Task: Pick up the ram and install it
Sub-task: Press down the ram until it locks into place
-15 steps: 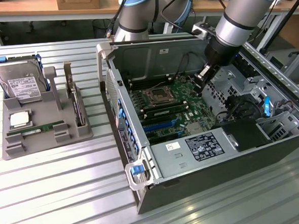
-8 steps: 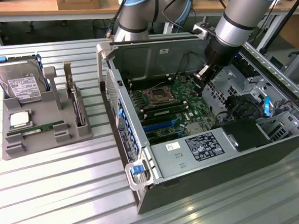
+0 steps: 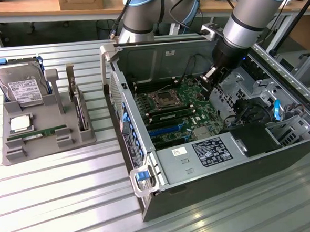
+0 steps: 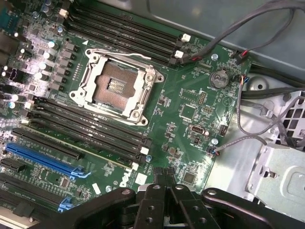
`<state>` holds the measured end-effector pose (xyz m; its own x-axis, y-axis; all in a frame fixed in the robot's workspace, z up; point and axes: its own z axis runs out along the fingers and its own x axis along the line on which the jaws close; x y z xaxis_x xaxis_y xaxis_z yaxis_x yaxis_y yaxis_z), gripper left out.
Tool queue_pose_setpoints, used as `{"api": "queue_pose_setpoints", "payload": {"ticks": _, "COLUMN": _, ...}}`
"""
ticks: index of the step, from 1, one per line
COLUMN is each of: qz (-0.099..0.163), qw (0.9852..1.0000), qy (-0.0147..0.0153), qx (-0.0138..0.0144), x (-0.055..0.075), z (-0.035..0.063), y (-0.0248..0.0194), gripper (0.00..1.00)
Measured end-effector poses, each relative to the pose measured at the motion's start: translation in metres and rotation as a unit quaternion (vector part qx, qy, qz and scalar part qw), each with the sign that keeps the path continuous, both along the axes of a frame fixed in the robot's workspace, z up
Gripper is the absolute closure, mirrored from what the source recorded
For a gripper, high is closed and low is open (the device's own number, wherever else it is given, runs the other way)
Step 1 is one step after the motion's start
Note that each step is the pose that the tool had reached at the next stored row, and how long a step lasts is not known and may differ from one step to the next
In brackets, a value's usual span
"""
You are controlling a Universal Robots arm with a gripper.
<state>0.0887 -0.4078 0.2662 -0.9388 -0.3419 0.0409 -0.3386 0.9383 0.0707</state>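
We see a ribbed metal table [image 3: 55, 206], wooden benches [image 3: 27, 7] behind, the gripper [image 3: 209, 76] pressed together, empty, above the open computer case [image 3: 202, 192], ram [image 3: 37, 134] in its grey tray [image 3: 20, 153].

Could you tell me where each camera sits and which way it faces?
Exterior view: off the arm, above the slatted table, looking down at the open black computer case and grey parts tray; the silver arm shows.
Wrist view: on the wrist, over the green motherboard; the black tool shows.
Shared: motherboard, empty processor socket.
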Motion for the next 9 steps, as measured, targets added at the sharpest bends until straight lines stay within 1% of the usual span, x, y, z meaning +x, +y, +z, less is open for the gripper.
{"api": "queue_pose_setpoints", "payload": {"ticks": 1, "qz": -0.005, "qw": 1.0000, "qy": 0.0000, "qx": -0.0008, "x": 0.0000, "z": -0.0002, "y": 0.0000, "gripper": 0.89}}
{"api": "queue_pose_setpoints", "payload": {"ticks": 2, "qz": -0.017, "qw": 0.9999, "qy": 0.0000, "qx": -0.0028, "x": 0.0000, "z": -0.0006, "y": 0.0000, "gripper": 0.89}}
{"api": "queue_pose_setpoints", "payload": {"ticks": 9, "qz": -0.039, "qw": 0.9992, "qy": 0.0000, "qx": -0.0058, "x": 0.0000, "z": -0.0017, "y": 0.0000, "gripper": 0.89}}
